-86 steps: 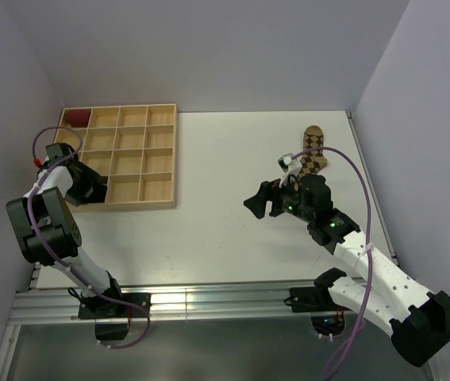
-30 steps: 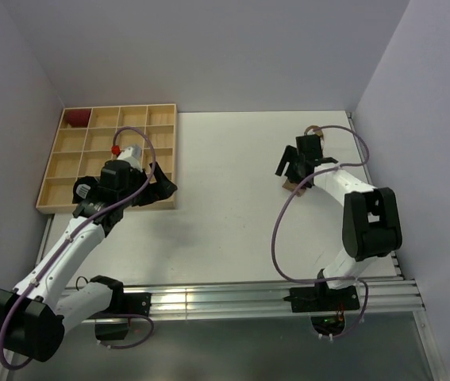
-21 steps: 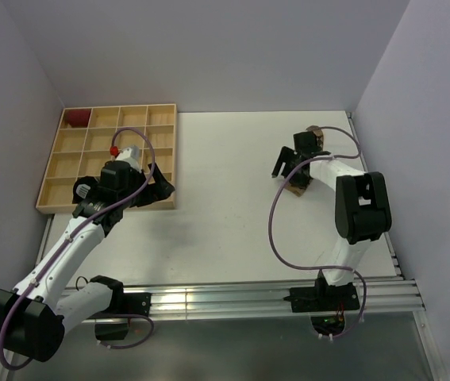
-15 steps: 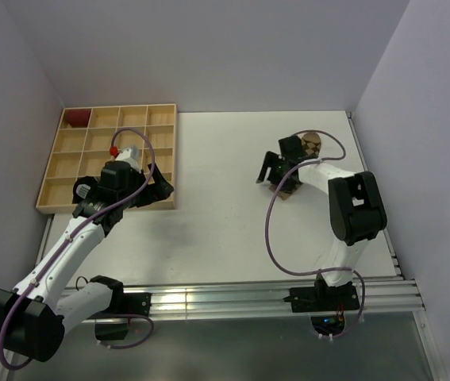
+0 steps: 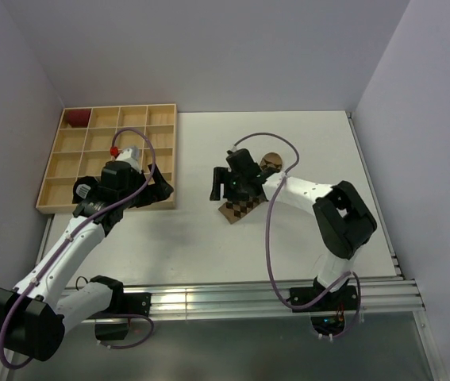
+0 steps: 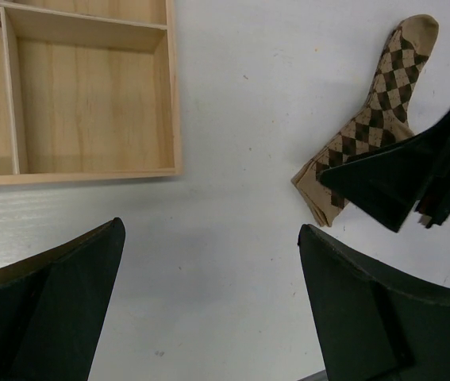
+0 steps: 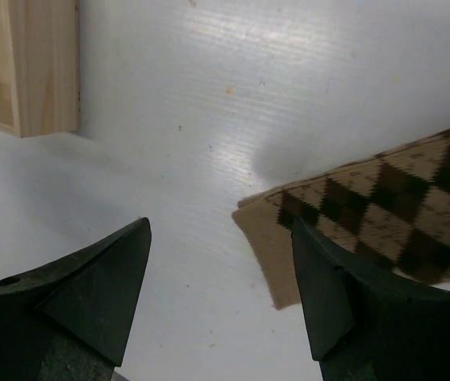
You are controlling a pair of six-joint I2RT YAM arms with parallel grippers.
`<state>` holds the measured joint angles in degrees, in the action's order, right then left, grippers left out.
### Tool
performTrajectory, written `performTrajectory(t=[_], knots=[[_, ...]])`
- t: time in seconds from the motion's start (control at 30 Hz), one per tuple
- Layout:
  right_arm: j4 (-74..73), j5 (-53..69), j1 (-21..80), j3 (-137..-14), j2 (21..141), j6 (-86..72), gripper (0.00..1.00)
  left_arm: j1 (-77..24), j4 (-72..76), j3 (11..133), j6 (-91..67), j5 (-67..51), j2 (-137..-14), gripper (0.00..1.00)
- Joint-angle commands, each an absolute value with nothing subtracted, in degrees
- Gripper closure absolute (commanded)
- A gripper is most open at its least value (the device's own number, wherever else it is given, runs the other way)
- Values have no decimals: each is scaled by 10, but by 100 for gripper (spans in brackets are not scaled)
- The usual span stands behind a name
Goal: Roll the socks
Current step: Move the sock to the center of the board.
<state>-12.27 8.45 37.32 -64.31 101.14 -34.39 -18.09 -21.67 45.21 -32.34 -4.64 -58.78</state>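
Sock [image 5: 241, 208]: one, tan with brown argyle, flat near the middle of the table [image 5: 209, 246], cuff toward the near edge, toe toward the far right corner.
My right jaws: spread wide, low over the cuff, one finger above the fabric; contact unclear.
My left jaws: released, empty, by the near right corner of the tray [image 5: 159, 136].
Tray: wooden, far left corner.

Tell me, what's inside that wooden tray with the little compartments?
One dark red item sits in the far-left corner compartment of the wooden tray. A black and white item sits in the near row. The other visible compartments look bare; the left arm covers some near ones.
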Motion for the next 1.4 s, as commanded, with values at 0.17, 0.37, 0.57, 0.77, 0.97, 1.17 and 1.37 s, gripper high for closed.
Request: performTrajectory(t=[0.17, 0.37, 0.57, 0.77, 0.97, 1.17, 1.37], knots=[[-133, 6, 371, -582, 891, -182, 32, -187, -196, 459, -353, -32, -611, 4], [-126, -55, 429, -532, 855, -108, 34, -210, -177, 454, -395, -4, -635, 4], [-127, -101, 469, -532, 882, -81, 35, -235, -150, 454, -445, 16, -662, 4], [-124, -128, 490, -541, 925, -68, 42, -251, -143, 455, -456, 30, -677, 5], [-111, -141, 509, -542, 953, -58, 43, -258, -137, 454, -462, 27, -692, 5], [-107, -147, 517, -547, 971, -52, 47, -265, -132, 455, -466, 28, -702, 7], [-116, -141, 518, -558, 994, -54, 47, -275, -125, 455, -469, 27, -715, 7]])
